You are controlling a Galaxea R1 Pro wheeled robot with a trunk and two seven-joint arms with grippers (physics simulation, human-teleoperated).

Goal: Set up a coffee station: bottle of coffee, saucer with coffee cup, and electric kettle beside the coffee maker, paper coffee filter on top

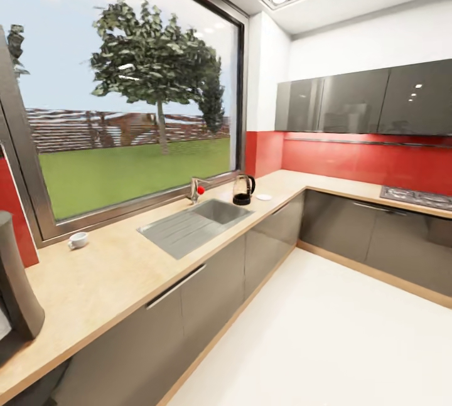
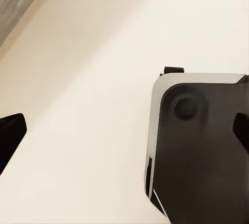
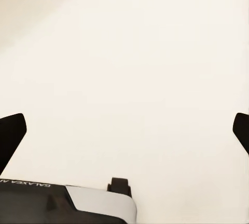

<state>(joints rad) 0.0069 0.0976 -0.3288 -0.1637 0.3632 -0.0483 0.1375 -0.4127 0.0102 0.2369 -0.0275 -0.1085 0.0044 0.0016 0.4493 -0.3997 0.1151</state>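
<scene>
The light-wood kitchen countertop (image 1: 113, 274) runs under the window. At its near left end stands the dark coffee maker (image 1: 16, 277), cut off by the frame edge. A white coffee cup (image 1: 78, 240) sits by the window sill. Past the sink stand the electric kettle (image 1: 243, 190) and, just right of it, the white saucer (image 1: 264, 197). My left gripper (image 2: 124, 133) and right gripper (image 3: 126, 130) are both open with nothing between the fingers, hanging over the pale floor. The bottle of coffee, the kitchen shelf and the paper coffee filter are out of view.
A steel sink (image 1: 194, 224) with a red-knobbed tap (image 1: 198, 189) is set into the worktop. A hob (image 1: 417, 197) sits on the right-hand counter under grey wall cabinets (image 1: 364, 101). My own base (image 2: 202, 146) shows below the left gripper on the white floor (image 1: 326, 343).
</scene>
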